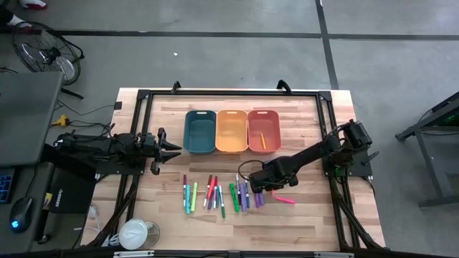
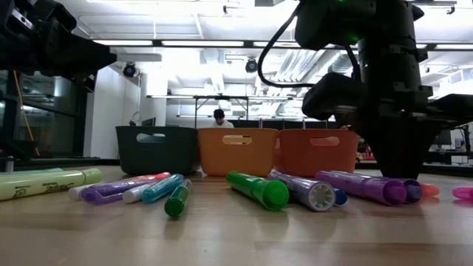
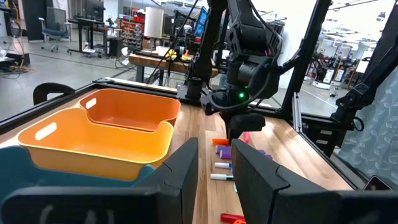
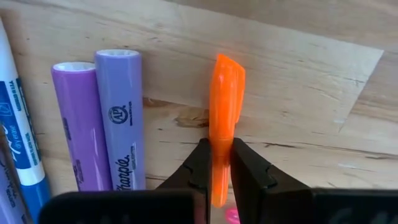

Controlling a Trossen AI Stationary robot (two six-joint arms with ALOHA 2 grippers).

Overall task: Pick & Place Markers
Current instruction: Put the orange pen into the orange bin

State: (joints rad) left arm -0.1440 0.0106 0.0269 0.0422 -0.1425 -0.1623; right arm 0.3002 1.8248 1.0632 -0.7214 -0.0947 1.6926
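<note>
- Markers (image 1: pixel 215 195) lie in a row on the table (image 1: pixel 308 222), in front of three bins (image 1: pixel 232 131).
- The right wrist view shows the right gripper (image 4: pixel 216 163) pinching an orange marker (image 4: pixel 222 118) beside two purple markers (image 4: pixel 106 118).
- From above, the left gripper (image 1: pixel 174 150) waits left of the bins, its fingers parted and holding nothing.

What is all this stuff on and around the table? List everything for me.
Bins: three, teal, yellow-orange and orange, in a row at the table's far side; the orange bin has one marker in it.
Markers on the table: many, in green, red, blue, purple and pink, lying in front of the bins.
Orange marker: one, pinched by the right gripper.
Round white thing: one, at the table's near left corner.
Fan: one, on the floor, left.
Person: one, far behind the bins.
Left gripper: waiting beside the teal bin, jaws apart.
Right gripper: jaws shut on the orange marker.
</note>
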